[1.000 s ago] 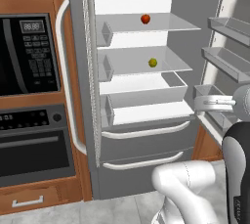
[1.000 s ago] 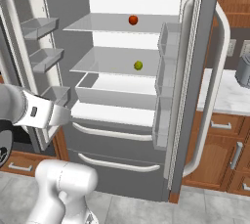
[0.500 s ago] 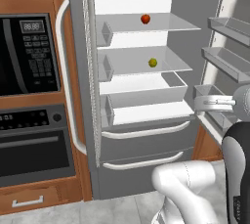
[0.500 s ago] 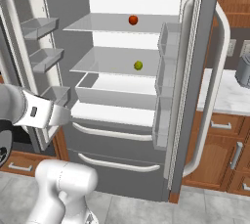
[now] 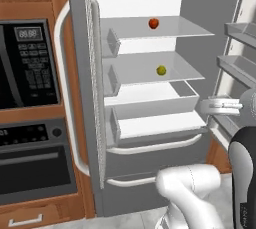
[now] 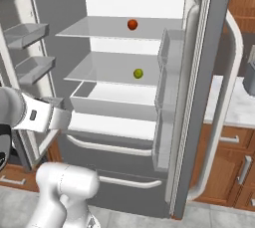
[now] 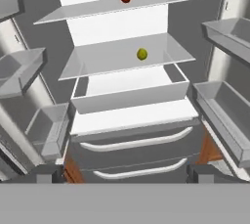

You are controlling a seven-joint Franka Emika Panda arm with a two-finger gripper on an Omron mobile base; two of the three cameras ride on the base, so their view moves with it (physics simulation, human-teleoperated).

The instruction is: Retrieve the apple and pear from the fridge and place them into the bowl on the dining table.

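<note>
Apple (image 5: 153,23): small, round, glossy red, sitting on the upper translucent shelf of the fridge (image 5: 145,198), toward the back. Pear (image 5: 161,70): roundish, yellow-green, on the shelf directly below, a little nearer the front. Both loose, nothing touching them.

Fridge interior is smooth white; shelves are thin flat panes. Under the pear's shelf I see an open white bin, then two grey drawers with long curved white handles. Both doors stand wide; moulded grey door bins (image 7: 224,115) flank the opening on either side in my hand view. A black built-in oven (image 5: 30,163) with its control panel sits in wood cabinetry beside the fridge.

Gripper (image 5: 212,107): released, fingers spread wide, holding nothing. It hangs in front of the open fridge at about bin height, well apart from both fruits, which lie above and deeper in. The path between looks unobstructed; the bin's front lip sits below the pear's shelf.
</note>
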